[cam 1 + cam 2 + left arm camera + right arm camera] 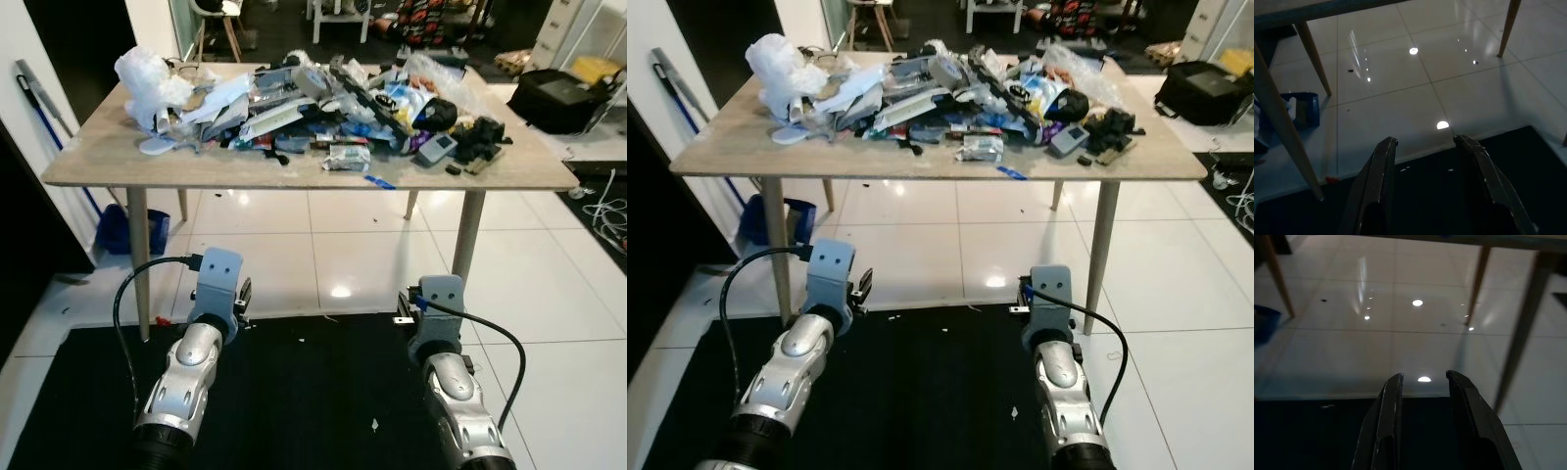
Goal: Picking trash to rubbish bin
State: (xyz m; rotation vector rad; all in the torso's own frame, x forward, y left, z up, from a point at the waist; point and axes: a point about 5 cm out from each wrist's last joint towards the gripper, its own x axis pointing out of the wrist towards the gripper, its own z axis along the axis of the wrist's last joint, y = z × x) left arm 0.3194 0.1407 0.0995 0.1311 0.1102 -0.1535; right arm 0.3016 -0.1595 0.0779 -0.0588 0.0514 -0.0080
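A heap of trash (323, 108) made of wrappers, packets, paper and dark scraps covers most of a light wooden table (98, 162) ahead of me. A crumpled white plastic bag (149, 78) sits at its left end and a small grey device (436, 149) at its right. Both arms hang low in front of the table, over a black mat (304, 392). My left gripper (1426, 141) is open and holds nothing. My right gripper (1423, 376) is open too, pointing at the glossy tiles under the table.
The table's thin legs (137, 259) (468, 235) stand just ahead of the arms. A blue dustpan (132, 227) and a broom handle (44, 103) lean at the left wall. A black bag (563, 98) and white cables (607, 211) lie at the right.
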